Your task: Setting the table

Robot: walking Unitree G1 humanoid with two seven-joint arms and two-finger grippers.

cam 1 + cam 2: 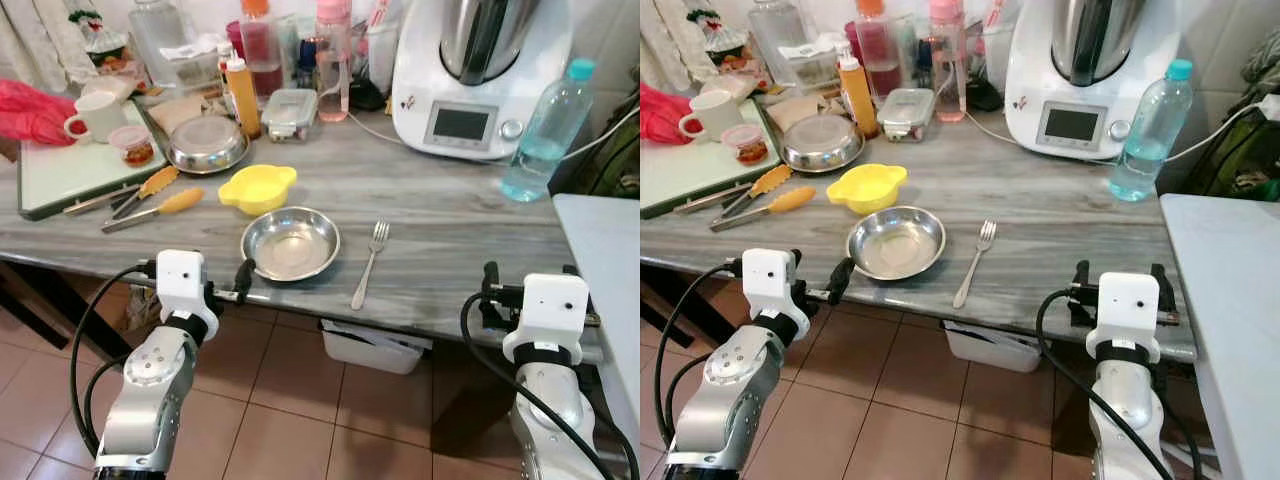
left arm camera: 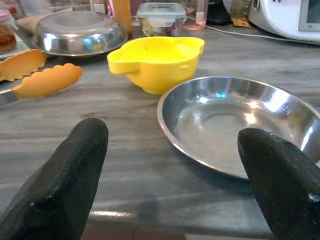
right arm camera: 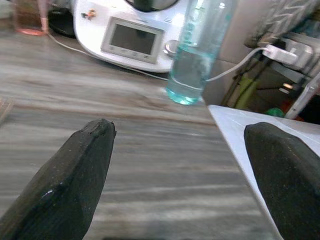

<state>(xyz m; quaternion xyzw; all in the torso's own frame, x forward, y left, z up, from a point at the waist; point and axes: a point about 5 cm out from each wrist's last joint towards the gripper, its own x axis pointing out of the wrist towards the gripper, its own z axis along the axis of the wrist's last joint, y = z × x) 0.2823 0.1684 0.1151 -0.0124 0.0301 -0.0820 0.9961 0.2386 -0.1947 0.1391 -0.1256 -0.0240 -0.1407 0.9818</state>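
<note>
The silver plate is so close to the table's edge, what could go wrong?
The silver plate sits near the front edge of the table, and the open left gripper is right at that edge; a clumsy nudge might tip it onto the tiles. The fork lies just beside it and could get knocked. The water bottle stands tall ahead of the open right gripper and might topple if bumped.
</note>
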